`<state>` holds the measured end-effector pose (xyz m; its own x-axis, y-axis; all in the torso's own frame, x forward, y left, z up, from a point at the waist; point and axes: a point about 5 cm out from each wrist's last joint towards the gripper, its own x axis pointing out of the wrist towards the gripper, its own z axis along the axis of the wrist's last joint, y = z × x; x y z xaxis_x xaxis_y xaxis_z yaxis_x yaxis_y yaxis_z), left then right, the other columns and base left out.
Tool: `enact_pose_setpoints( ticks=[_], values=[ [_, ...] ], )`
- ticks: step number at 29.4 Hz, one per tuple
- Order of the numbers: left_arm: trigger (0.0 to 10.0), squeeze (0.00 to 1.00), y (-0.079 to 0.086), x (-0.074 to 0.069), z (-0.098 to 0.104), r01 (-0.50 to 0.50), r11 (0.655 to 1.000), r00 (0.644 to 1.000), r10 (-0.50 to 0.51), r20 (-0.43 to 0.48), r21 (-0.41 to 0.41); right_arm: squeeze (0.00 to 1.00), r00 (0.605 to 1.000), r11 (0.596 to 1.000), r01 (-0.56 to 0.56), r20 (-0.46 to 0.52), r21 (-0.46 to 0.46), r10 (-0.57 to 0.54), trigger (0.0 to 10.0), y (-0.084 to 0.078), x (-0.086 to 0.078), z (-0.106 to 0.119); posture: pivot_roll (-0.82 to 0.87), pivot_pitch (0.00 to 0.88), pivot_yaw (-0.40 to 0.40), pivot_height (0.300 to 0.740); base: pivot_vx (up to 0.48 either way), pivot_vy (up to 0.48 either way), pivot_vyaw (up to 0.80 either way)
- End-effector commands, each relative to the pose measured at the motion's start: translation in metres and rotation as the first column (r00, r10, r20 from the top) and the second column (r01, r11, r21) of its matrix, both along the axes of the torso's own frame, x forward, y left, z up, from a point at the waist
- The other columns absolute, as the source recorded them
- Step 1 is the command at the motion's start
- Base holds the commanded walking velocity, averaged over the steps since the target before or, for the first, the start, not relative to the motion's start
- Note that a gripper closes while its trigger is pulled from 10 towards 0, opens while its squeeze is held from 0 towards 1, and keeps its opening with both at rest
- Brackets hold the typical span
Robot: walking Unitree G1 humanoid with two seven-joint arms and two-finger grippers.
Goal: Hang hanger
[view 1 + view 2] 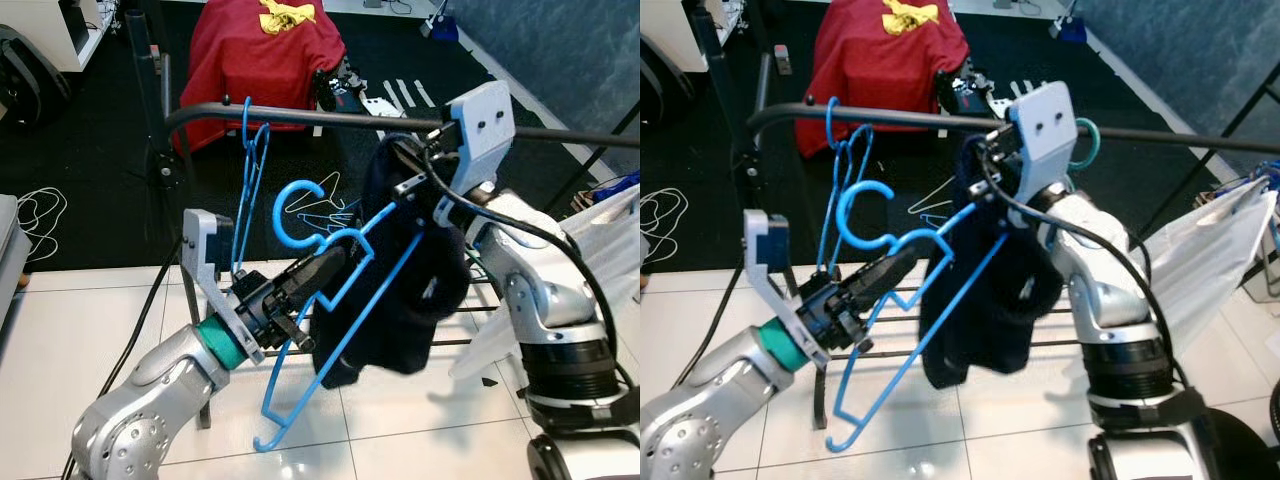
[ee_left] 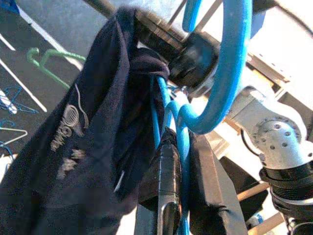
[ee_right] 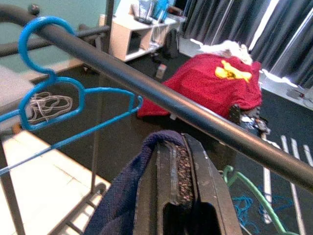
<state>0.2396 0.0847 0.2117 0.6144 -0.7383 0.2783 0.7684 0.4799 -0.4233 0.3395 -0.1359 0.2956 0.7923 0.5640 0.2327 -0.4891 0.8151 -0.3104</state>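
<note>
Holding left gripper (image 1: 300, 290): its two black fingers were closed on the blue hanger (image 1: 330, 330) at the neck, just below the hook, with the hanger's long lower bar trailing down and away from the jaws toward the floor.
Blue hanger: it was tilted, its open hook (image 1: 300, 205) rising above the left jaws and sitting below the rail, not on it.
Right gripper (image 3: 178, 178): its fingers were pressed together on a fold of the dark garment (image 1: 410, 290), close under the rail; in the right wrist view the cloth bulged out over the fingertips.
Dark garment: it was draped over the blue hanger's shoulder between the two grippers and hung down below both sets of jaws; pale lettering (image 2: 68, 132) showed on it in the left wrist view.
Rail (image 1: 300, 115): a dark horizontal bar running above both grippers, nearest to the right jaws.
Second blue hanger (image 1: 250, 170): hooked on the rail, above and beyond the left jaws, hanging bare.
Green hanger (image 1: 1085, 145): its hook sat on the rail just behind the right gripper's wrist housing.
Red cloth (image 1: 265, 50): draped over something well beyond the rail.
Floor (image 1: 90, 320): white tiles lay under the grippers.
</note>
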Motion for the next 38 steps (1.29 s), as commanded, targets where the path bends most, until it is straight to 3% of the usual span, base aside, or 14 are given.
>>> enact_pose_setpoints(
  ticks=[1,5,12,13,15,18,22,34,36,38],
  values=[
    [10.0,0.0,-0.007,-0.003,0.0,0.045,0.999,0.999,-0.045,-0.007,-0.013,1.0,0.992,0.994,-0.091,0.091,0.053,0.086,10.0,0.007,-0.012,0.019,-0.04,0.076,-0.034,0.74,0.0,0.0,0.0],
    [10.0,0.0,-0.011,-0.003,0.003,0.066,0.997,0.998,-0.066,-0.019,-0.038,1.0,0.975,0.972,-0.195,0.133,0.135,0.177,10.0,0.011,-0.022,0.031,-0.05,0.076,-0.034,0.74,0.0,0.0,0.0],
    [10.0,0.0,-0.01,-0.004,0.004,0.07,0.996,0.997,-0.072,-0.024,-0.061,1.0,0.971,0.974,-0.216,0.118,0.068,0.207,10.0,0.013,-0.022,0.023,-0.05,0.072,-0.035,0.74,0.0,0.0,0.0],
    [10.0,0.0,-0.009,-0.003,0.005,0.069,0.995,0.997,-0.071,-0.028,-0.077,0.0,0.97,0.974,-0.226,0.103,0.025,0.222,10.0,0.014,-0.022,0.018,-0.05,0.071,-0.035,0.74,0.0,0.0,0.0],
    [10.0,0.0,-0.009,-0.003,0.005,0.069,0.995,0.997,-0.071,-0.028,-0.077,0.0,0.97,0.974,-0.226,0.103,0.025,0.222,10.0,0.014,-0.022,0.018,-0.05,0.071,-0.035,0.74,0.0,0.0,0.0],
    [10.0,0.0,-0.008,-0.002,0.006,0.058,0.991,0.997,-0.063,-0.044,-0.119,0.0,0.971,0.972,-0.221,0.078,-0.075,0.227,10.0,0.011,-0.021,0.008,-0.06,0.069,-0.036,0.74,0.0,0.0,0.0],
    [10.0,0.0,-0.008,-0.002,0.006,0.054,0.99,0.997,-0.061,-0.049,-0.129,0.0,0.972,0.972,-0.213,0.078,-0.097,0.22,10.0,0.009,-0.02,0.008,-0.06,0.068,-0.036,0.74,0.0,0.0,0.0],
    [10.0,0.0,-0.009,0.001,0.008,0.047,0.987,0.997,-0.055,-0.048,-0.155,0.0,0.977,0.988,-0.151,0.145,-0.026,0.154,10.0,-0.006,-0.028,0.025,-0.07,0.07,-0.036,0.74,0.0,0.0,0.0],
    [10.0,0.0,-0.01,0.004,0.017,0.062,0.984,0.998,-0.066,-0.016,-0.165,0.0,0.966,0.994,0.103,0.244,-0.047,-0.088,10.0,-0.029,-0.037,0.026,-0.08,0.077,-0.033,0.74,0.0,0.0,0.0],
    [10.0,0.0,-0.01,0.004,0.017,0.062,0.984,0.998,-0.066,-0.016,-0.165,0.0,0.966,0.994,0.103,0.244,-0.047,-0.088,10.0,-0.029,-0.037,0.026,-0.08,0.077,-0.033,0.74,0.0,0.0,0.0]
  ],
)
